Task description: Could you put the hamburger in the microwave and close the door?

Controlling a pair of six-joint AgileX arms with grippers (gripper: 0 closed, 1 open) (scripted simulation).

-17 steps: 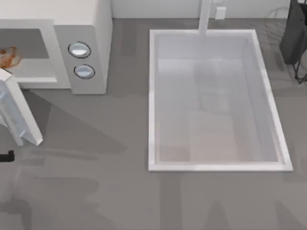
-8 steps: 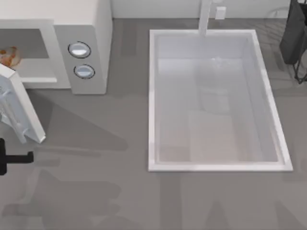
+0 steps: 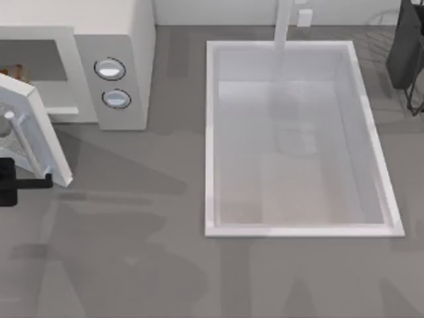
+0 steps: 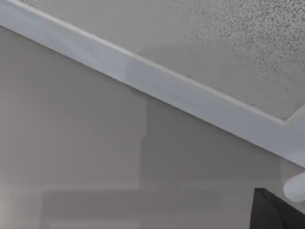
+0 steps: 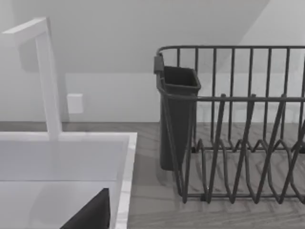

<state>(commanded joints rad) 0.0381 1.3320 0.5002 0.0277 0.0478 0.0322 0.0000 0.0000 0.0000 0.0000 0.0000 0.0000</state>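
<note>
— Grey countertop (image 3: pixel 132 252), sink (image 3: pixel 212 132) at centre: where is the left gripper (image 3: pixel 16 182)?
— At nine o'clock, against the outer face of the half-open door (image 3: pixel 36 136); whether its fingers are parted, I cannot tell.
— And the hamburger (image 3: pixel 12 71)?
— Inside the microwave (image 3: pixel 126 40) at ten o'clock, behind the door.

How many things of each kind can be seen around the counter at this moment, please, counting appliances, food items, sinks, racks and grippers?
Microwave with its door: 1
Hamburger, inside the cavity: 1
Dials on the microwave panel: 2
Sink with faucet: 1
Dish rack: 1
Left gripper, against the door's outer face: 1
Right gripper: 1
Total: 8
</note>
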